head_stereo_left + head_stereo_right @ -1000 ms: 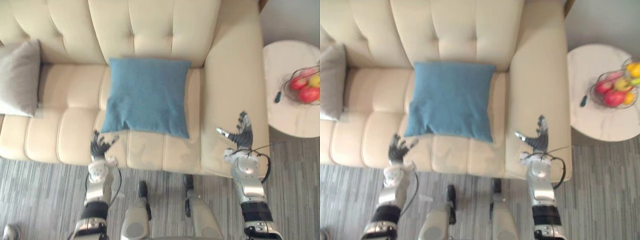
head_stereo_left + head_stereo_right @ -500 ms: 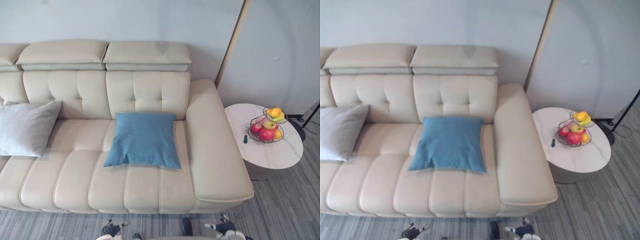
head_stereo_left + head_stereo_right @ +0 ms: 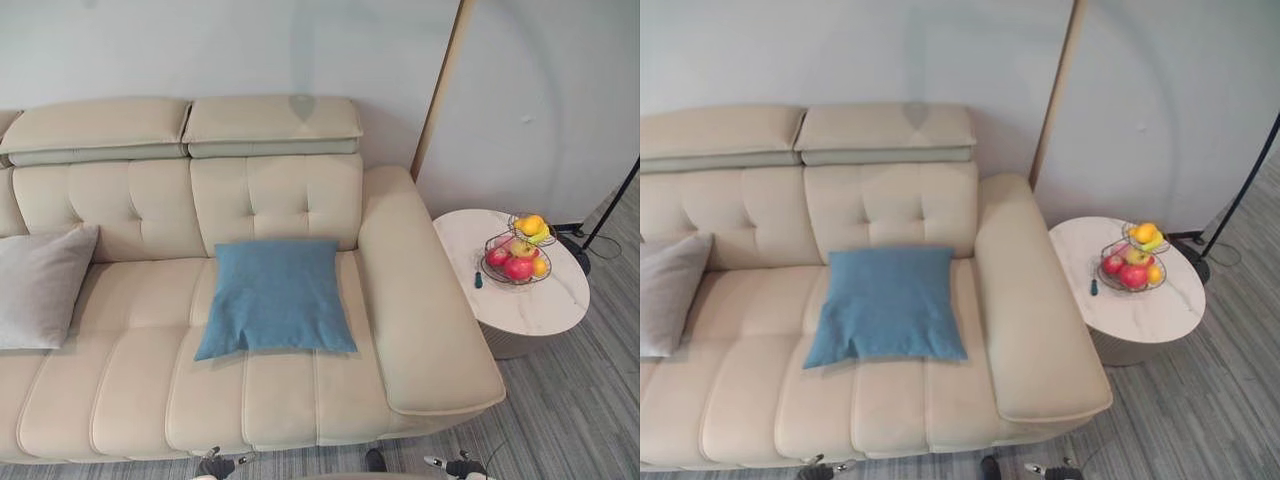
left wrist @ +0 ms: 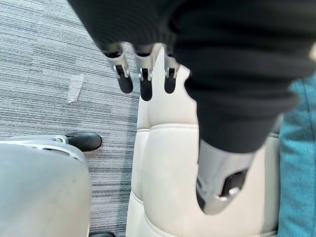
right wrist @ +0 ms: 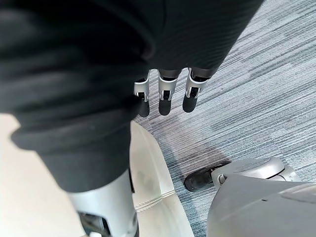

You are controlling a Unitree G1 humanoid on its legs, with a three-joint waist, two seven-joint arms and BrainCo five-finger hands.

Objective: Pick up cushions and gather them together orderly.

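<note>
A blue cushion point(image 3: 275, 297) lies flat on the right seat of the cream sofa point(image 3: 130, 390), its top edge against the backrest. A grey cushion point(image 3: 40, 285) leans on the backrest at the far left. My left hand point(image 3: 213, 465) and right hand point(image 3: 452, 465) show at the view's bottom edge, in front of the sofa and apart from both cushions. In the left wrist view the left hand point(image 4: 145, 74) has straight fingers over the sofa's front edge and holds nothing, with the blue cushion point(image 4: 298, 163) off to one side. The right hand point(image 5: 166, 96) is open too, over the floor.
A round white side table point(image 3: 520, 295) stands right of the sofa's armrest point(image 3: 425, 300), carrying a wire basket of fruit point(image 3: 517, 258) and a small dark object point(image 3: 478, 280). Grey striped carpet point(image 3: 580, 420) runs in front. A black lamp pole point(image 3: 610, 210) stands at the far right.
The camera has pulled back and up, so more of the sofa and wall now show. Both hands have dropped from the seat's front edge to the bottom edge. The cushions have not moved.
</note>
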